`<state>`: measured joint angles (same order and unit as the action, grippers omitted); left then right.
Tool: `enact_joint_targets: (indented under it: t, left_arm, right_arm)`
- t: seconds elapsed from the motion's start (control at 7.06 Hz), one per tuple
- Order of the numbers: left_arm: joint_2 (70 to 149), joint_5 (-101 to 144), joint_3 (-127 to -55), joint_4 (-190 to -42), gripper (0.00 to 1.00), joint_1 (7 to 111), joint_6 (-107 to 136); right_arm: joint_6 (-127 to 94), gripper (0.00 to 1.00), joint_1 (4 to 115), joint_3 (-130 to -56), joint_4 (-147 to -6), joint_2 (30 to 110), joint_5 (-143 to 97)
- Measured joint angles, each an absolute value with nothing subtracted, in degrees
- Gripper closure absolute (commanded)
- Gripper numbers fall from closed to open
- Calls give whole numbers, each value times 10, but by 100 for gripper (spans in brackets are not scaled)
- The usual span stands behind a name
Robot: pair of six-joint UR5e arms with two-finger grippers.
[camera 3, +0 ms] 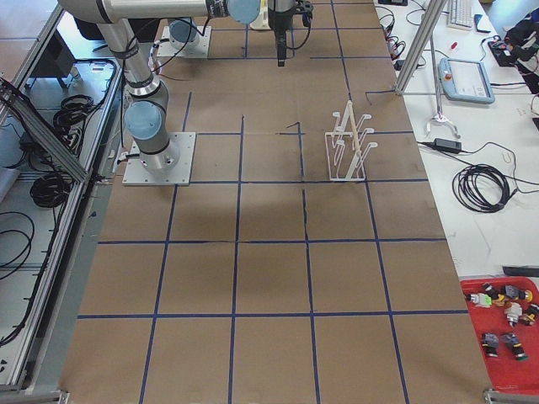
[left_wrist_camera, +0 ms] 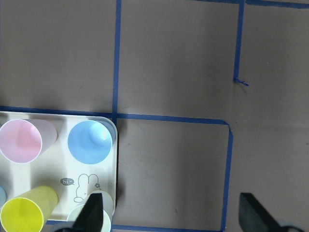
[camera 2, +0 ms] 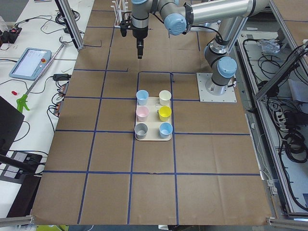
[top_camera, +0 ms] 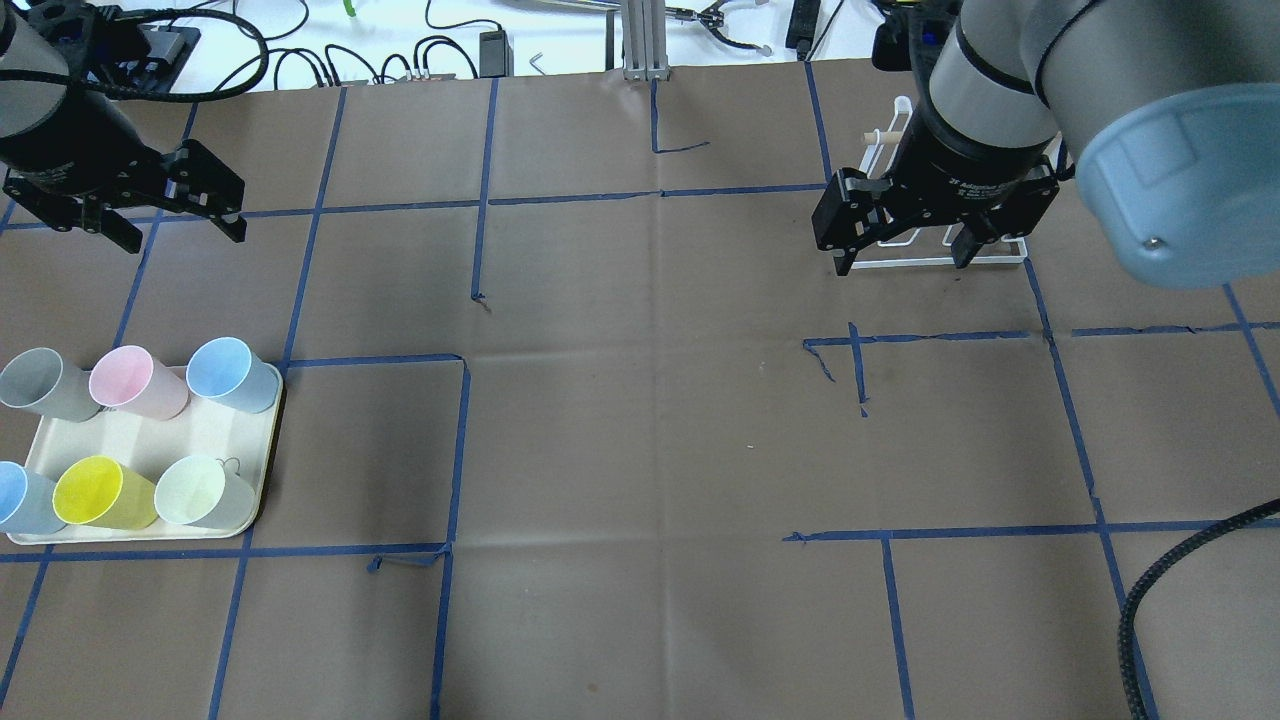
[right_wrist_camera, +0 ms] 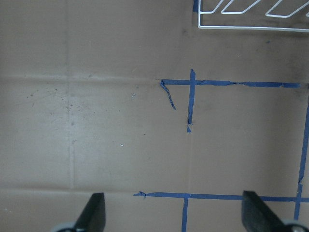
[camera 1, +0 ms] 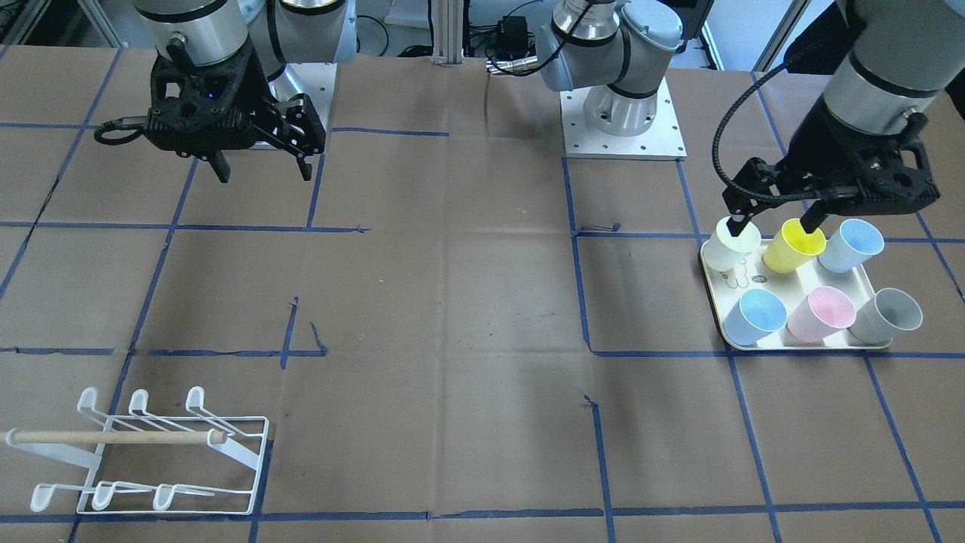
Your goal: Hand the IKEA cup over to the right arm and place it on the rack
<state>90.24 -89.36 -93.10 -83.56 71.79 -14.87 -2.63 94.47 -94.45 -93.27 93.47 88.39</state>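
Observation:
Six IKEA cups stand on a cream tray: pale white, yellow, light blue, blue, pink and grey. My left gripper hangs open well above the tray's robot-side row, holding nothing. In the left wrist view one finger overlaps the pale cup. My right gripper is open and empty, high over the table. The white wire rack with its wooden dowel stands at the far side; overhead it is partly hidden behind the right gripper.
Brown paper with blue tape lines covers the table. The tray sits on my left side and the rack on my right, with bare paper between them. Cables and a pendant lie beyond the table edges.

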Motion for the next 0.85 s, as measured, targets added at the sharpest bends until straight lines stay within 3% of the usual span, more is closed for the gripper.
enact_joint_targets:
  t: [0.43, 0.85]
  left_arm:
    - [914, -895, -970, -793, 1, 699, -200]
    - [930, -894, -1090, -648, 1, 658, -282]
  right_arm:
    - [-35, 0, 946, -946, -940, 932, 881]
    - [-37, 0, 946, -949, -950, 929, 880]
